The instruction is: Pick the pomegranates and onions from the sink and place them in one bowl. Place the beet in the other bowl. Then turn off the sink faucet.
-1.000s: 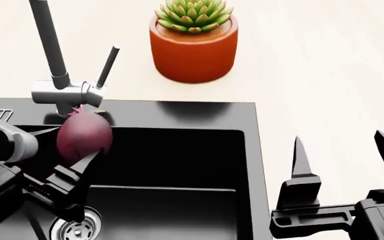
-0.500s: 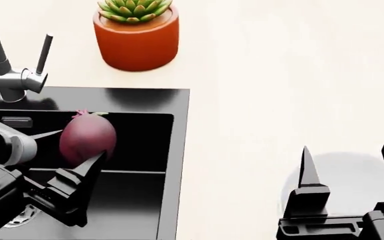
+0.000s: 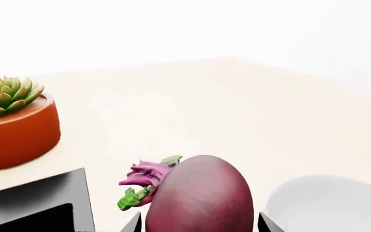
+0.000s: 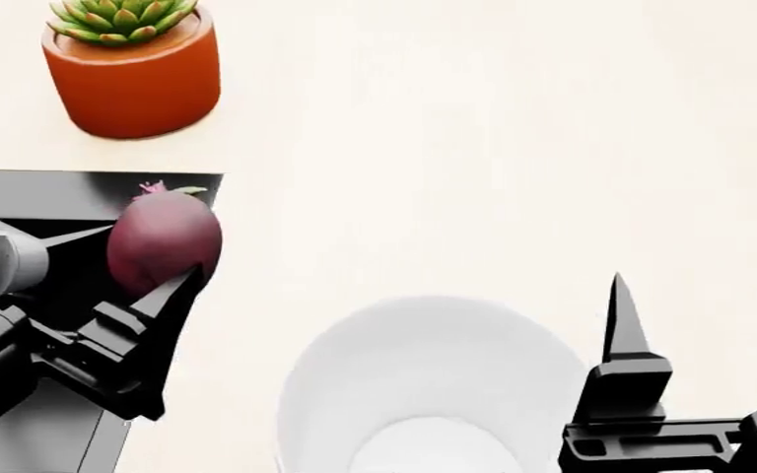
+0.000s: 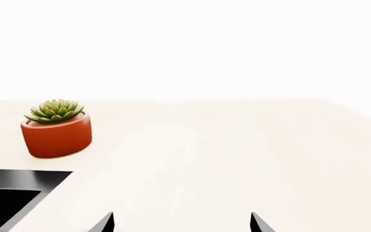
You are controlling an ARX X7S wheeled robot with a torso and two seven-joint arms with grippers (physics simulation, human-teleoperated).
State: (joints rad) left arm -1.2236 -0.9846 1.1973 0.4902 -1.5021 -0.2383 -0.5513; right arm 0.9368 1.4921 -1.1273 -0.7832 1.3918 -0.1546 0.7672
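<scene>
Pincer on the left arm (image 4: 142,264) is clamped on the beet (image 4: 165,241), one finger on each flank of its widest part, and carries it in the air over the right edge of the black sink (image 4: 76,192), with the white bowl (image 4: 352,365) near on the pale bench (image 4: 484,148). That root looks dense, hard and smooth-skinned, so it should bear a firm squeeze without bruising, though its rounded sides could slide between narrow tips; the middle is the sensible place to hold, not the frilly pink-green tuft (which would likely tear). Its weight seems modest. Off to the right, the other pincer (image 4: 708,305) hangs spread and empty beside the bowl. A potted succulent (image 4: 131,59) stands well apart at the back.
</scene>
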